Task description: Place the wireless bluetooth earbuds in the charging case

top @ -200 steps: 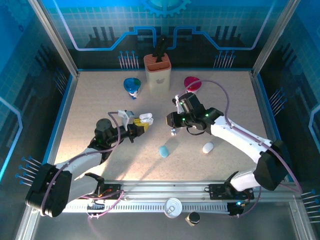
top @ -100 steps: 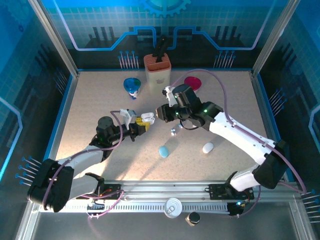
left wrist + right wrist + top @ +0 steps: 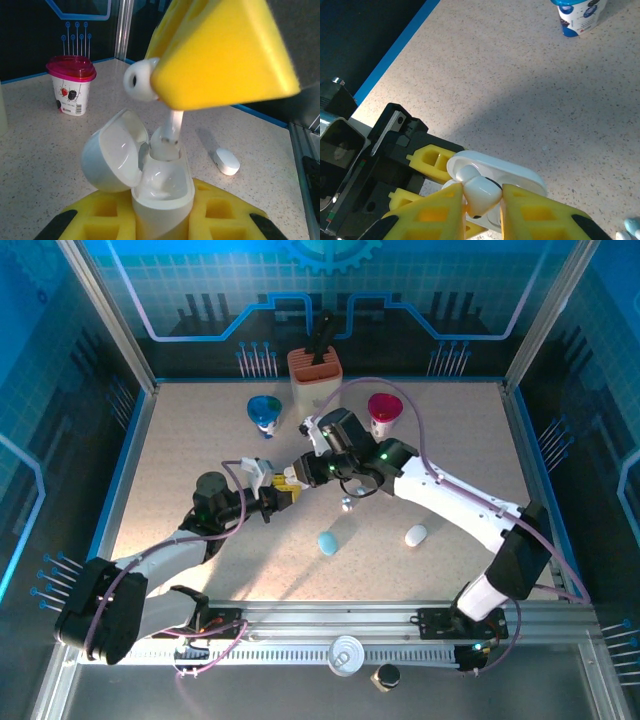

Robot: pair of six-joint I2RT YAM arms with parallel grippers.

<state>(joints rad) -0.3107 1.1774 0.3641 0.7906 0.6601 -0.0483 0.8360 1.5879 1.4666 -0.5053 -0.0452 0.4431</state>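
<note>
Right tool (image 3: 296, 473) has swung left since a second ago, away from the middle of the worktop (image 3: 200, 430) and over to the left tool (image 3: 272, 494) — uncovering the red-lidded cup (image 3: 383, 410). It pinches one earbud (image 3: 479, 192), stem down at the open charging case (image 3: 162, 190), which the left tool clamps upright. Whether the stem has entered its socket is unclear — from above, the case is mostly hidden where the two tools meet.

Robot lab cell, aluminium frame (image 3: 107, 315), blue panels (image 3: 450, 280)
</note>
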